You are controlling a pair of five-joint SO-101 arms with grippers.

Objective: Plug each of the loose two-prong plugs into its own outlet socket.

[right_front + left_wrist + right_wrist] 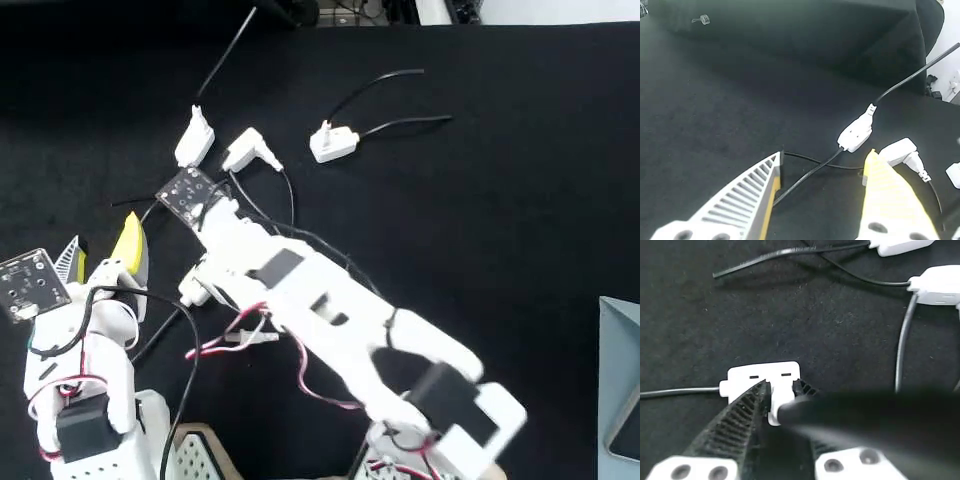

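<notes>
Three of the plugs look seated already, as I judge it; only the pair at the right gripper is left. Nearest, beside the right gripper (782,390), the left gripper (822,160) hangs spread and empty. The right gripper pinches a white plug at a slotted white block (762,376) low over the black table (480,230). Just beyond that gripper lie three joined white plug-and-socket pairs, apart from one another. Well off to its side sits a grey bin (612,380), its contents hidden.

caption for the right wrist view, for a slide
Right gripper with its fingers closed on a white plug at a white outlet socket over black cloth.
</notes>
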